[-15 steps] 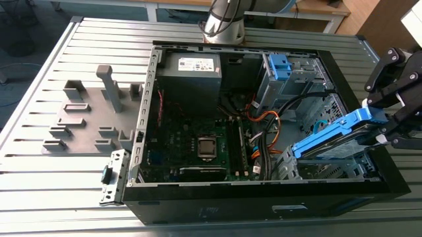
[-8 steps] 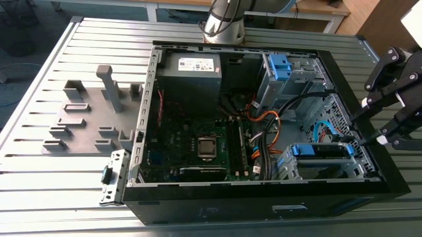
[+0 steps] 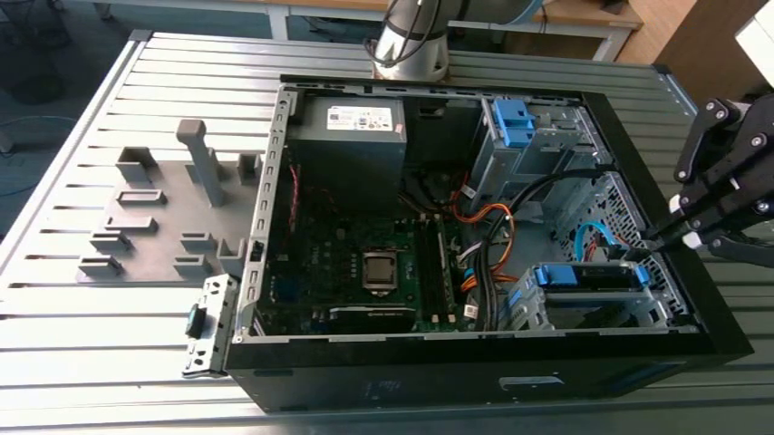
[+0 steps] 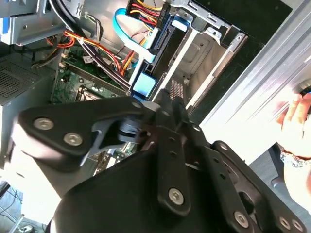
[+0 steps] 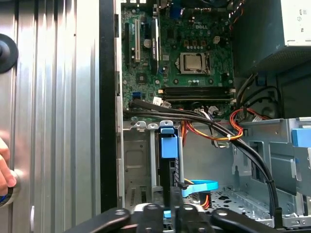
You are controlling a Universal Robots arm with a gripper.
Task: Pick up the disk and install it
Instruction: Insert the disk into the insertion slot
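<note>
one disk [image 3: 589, 276] is seen standing on edge in the drive bay [image 3: 659, 304] of the open case [image 3: 281, 227], with its blue carrier uppermost. the gripper [image 3: 662, 240] is closing beside the carrier's outer end, so the install step is judged to be in hand. a straight push in line with the bay is called for. the label is hidden, and how deep the disk is seated cannot be told.
</note>
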